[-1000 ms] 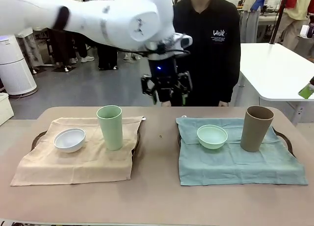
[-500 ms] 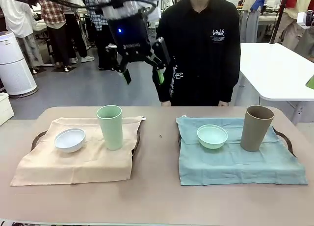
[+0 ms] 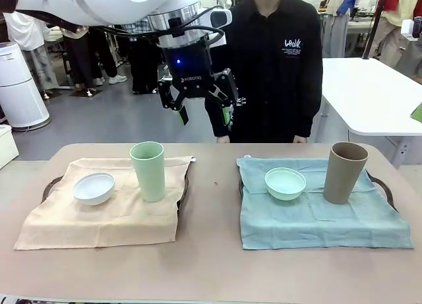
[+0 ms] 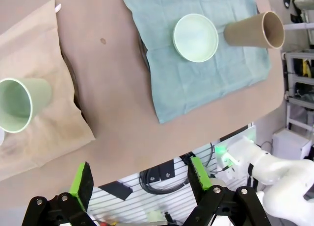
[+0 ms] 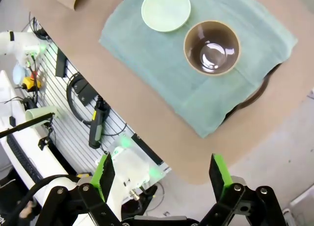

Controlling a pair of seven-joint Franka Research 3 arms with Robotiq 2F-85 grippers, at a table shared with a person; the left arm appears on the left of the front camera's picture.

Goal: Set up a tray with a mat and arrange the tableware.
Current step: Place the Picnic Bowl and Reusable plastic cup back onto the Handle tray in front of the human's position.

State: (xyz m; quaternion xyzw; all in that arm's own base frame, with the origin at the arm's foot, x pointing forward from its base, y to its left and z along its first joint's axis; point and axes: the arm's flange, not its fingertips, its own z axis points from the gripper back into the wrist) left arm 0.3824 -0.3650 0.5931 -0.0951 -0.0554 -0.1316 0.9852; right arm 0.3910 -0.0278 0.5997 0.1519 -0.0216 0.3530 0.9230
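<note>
Our left gripper hangs spread and empty above the table's edge; both settings look complete, so we probably just retract.

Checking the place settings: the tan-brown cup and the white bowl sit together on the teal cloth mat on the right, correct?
Not quite. In the front view the round bowl beside the tall tan-brown cup on the teal cloth mat is mint green; the white bowl sits on the beige cloth mat.

Left claw reads, seemingly, "ROBOTIQ".
</note>
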